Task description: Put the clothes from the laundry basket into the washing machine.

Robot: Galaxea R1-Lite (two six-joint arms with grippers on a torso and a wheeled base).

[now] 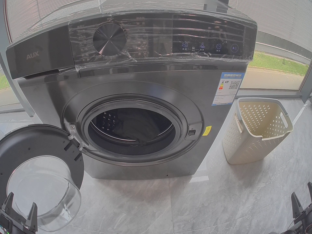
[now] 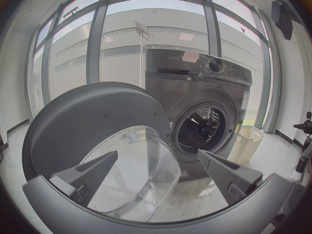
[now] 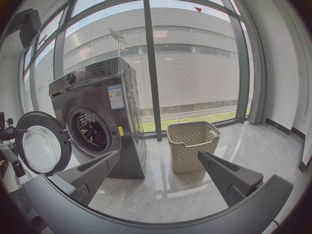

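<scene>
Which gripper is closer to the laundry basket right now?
Right. The right gripper is on the same side as the laundry basket, bare floor between them; the left gripper is across the front of the washing machine, by its open door.

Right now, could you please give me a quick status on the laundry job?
Open, empty: left hand, right hand. The laundry basket looks empty; dark cloth in the drum. The door stands wide open, nothing blocking.

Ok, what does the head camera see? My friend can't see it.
A grey washing machine stands with its round door swung open on the left. A cream laundry basket sits on the floor to its right, no clothes showing inside.
</scene>
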